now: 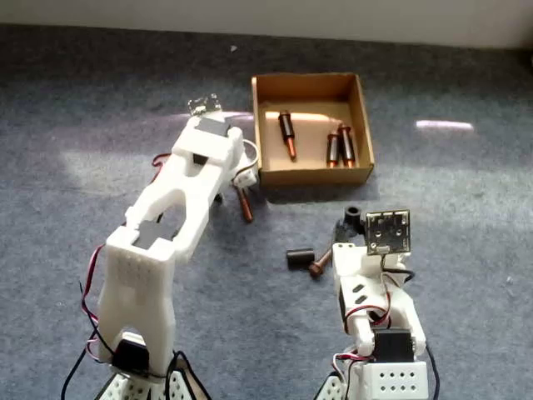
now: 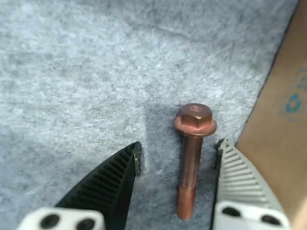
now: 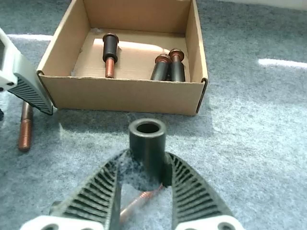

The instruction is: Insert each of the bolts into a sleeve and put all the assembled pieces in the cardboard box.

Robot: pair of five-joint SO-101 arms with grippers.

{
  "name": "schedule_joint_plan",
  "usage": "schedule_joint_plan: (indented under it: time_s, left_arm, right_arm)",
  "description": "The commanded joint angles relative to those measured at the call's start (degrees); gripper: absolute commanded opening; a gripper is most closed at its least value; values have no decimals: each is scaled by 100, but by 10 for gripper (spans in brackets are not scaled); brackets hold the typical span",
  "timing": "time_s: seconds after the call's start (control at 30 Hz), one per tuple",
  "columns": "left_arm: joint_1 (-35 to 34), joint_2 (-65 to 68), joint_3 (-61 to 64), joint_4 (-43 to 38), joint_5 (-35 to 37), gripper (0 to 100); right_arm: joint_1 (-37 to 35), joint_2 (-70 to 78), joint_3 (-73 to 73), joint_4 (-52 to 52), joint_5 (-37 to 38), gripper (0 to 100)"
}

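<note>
High view puts the bolt (image 1: pixel 245 203) just left of centre beside the cardboard box (image 1: pixel 316 176), my left gripper (image 2: pixel 179 149) spread apart around it; closing, a finger may snag the box and roll the bolt away.

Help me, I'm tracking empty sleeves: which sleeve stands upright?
The sleeve gripped in the right tool; the other empty sleeve lies on its side on the carpet.

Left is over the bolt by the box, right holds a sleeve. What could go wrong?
The left gripper straddles the bolt with one finger right beside the cardboard box wall; closing might snag or push the box. The right gripper grips the sleeve by its tips only, so it could tilt or slip during insertion.
</note>
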Motion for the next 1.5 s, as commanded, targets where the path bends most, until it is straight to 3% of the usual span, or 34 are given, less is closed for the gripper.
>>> schedule_joint_plan:
  time_s: [0.0, 0.23, 0.4, 0.57, 0.77, 1.0, 1.47]
  left_arm:
    - [-110, 268, -400, -132, 70, 249]
    - [-145, 523, -690, -167, 35, 75]
    - [-119, 593, -875, -132, 35, 5]
    - [-92, 567, -910, 114, 18, 5]
    - [57, -180, -963, 941, -545, 5]
    - [4, -1578, 251, 985, -853, 5]
    - [4, -5815, 5130, -2435, -870, 5]
  right_arm:
    - [-48, -119, -40, -163, 79, 6]
    - [-48, -119, -40, -163, 79, 6]
    - [-48, -119, -40, -163, 79, 6]
    - [-48, -119, -40, -163, 79, 6]
    - [-48, -119, -40, -154, 79, 6]
    - [-57, -101, -40, -154, 79, 6]
    - [-453, -84, 110, -154, 79, 6]
